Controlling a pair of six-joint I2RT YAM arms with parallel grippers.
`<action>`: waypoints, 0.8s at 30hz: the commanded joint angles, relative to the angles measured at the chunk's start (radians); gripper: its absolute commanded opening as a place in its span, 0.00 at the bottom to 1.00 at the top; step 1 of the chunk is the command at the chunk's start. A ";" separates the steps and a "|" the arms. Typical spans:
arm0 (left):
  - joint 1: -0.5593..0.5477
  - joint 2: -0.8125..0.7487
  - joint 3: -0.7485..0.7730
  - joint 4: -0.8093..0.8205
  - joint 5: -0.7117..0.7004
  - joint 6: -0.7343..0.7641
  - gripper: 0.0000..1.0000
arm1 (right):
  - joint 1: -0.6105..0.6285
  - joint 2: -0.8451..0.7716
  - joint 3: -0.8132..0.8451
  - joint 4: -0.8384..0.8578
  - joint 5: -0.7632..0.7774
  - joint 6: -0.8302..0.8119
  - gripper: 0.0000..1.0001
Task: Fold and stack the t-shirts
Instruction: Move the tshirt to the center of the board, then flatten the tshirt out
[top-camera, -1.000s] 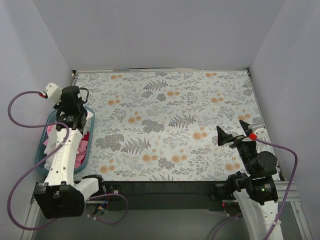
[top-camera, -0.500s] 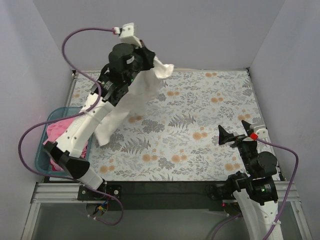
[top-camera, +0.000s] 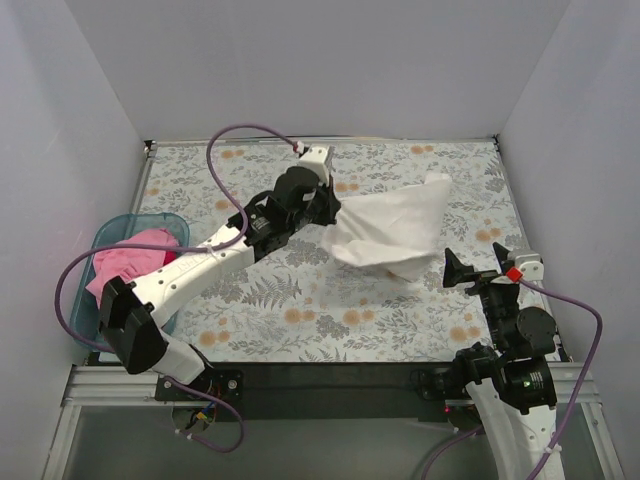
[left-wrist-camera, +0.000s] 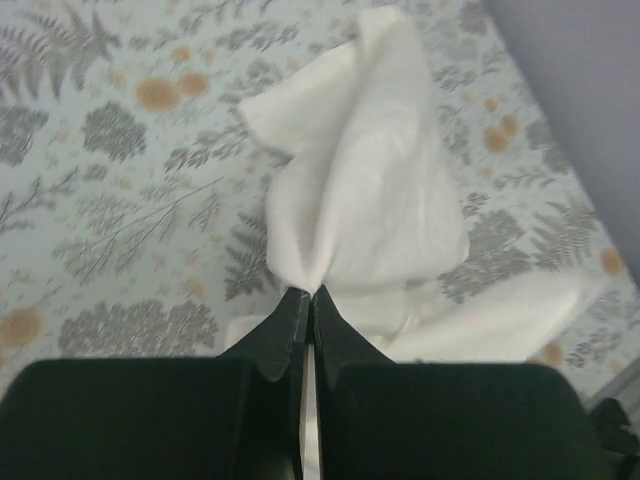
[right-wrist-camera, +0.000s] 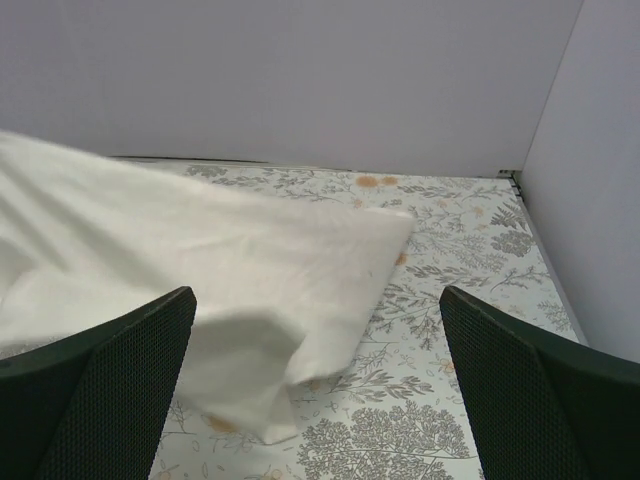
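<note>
White t-shirt (top-camera: 390, 235): soft, light, floppy. Droops bunched over the worktop (top-camera: 300, 290), pinched at one fold by the tightly closed left pincer (left-wrist-camera: 303, 295). Right pincer (top-camera: 480, 262) wide, holding nothing. Best taken by a free corner.

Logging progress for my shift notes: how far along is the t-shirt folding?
Nothing is folded or stacked yet. In hand: the left gripper is shut on the white t-shirt, bunched over the table. Left: spread and fold it, then the pink t-shirt lying in the teal basket. The right gripper is open and empty.
</note>
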 joint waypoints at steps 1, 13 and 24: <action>0.009 -0.132 -0.216 0.046 -0.194 -0.034 0.00 | 0.003 0.007 0.018 -0.002 0.022 0.011 0.98; 0.238 -0.261 -0.437 -0.041 -0.236 -0.126 0.58 | 0.005 0.304 0.160 -0.073 -0.154 0.037 0.98; 0.129 -0.432 -0.751 -0.179 0.019 -0.538 0.69 | 0.003 0.820 0.283 -0.182 -0.229 0.169 0.98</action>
